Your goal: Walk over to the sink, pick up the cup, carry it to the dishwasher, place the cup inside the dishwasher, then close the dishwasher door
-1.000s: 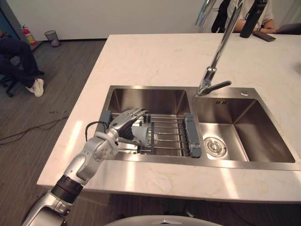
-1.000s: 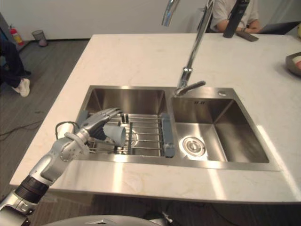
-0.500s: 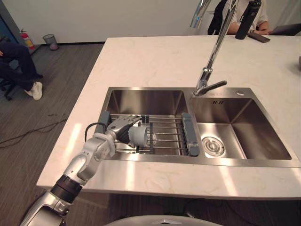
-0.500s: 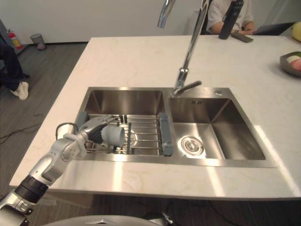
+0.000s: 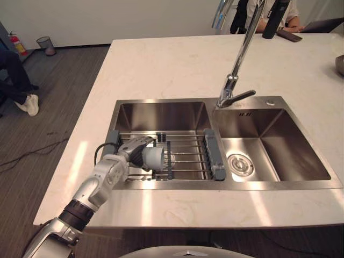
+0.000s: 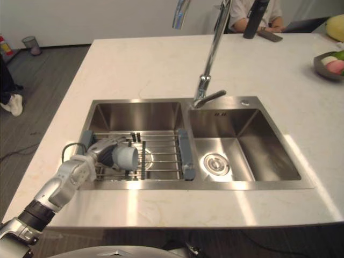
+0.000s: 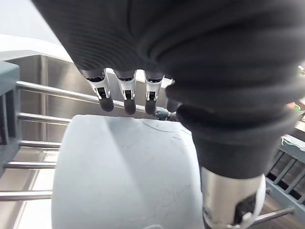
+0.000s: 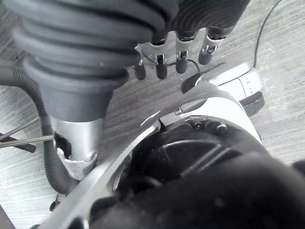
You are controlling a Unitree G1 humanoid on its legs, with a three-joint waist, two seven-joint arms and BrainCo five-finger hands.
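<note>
— Fingers (image 7: 128, 102) of the left hand (image 5: 133, 150): what were they doing?

— They were still spread open about the cup (image 5: 155, 157). The row reached over its far side and the thumb was on the other. I'd judge that spread suited a cup lying on its side, where there was no upright wall to pinch.

— Where was the cup?

— At the wire rack (image 5: 188, 153) bridging the left basin (image 5: 161, 115) of the sink (image 5: 215, 185), one round end turned toward the middle of the rack. I couldn't tell whether it had left the wires. The rack probably spanned the basin so that things could drain.

— And the count?

— One cup. One rack, with two grey end blocks (image 5: 214, 153). Two basins, the right basin (image 5: 279, 156) bare but for its drain. One tap (image 5: 239, 64), rising from the back rim between them. One dark bottle (image 5: 271, 19) stood at the far edge of the surface (image 5: 172, 70).

— The other hand?

— The right hand (image 8: 161, 67) hung low over the floor (image 8: 286, 95), fingers relaxed and empty. That would leave it free for the dishwasher door.
</note>
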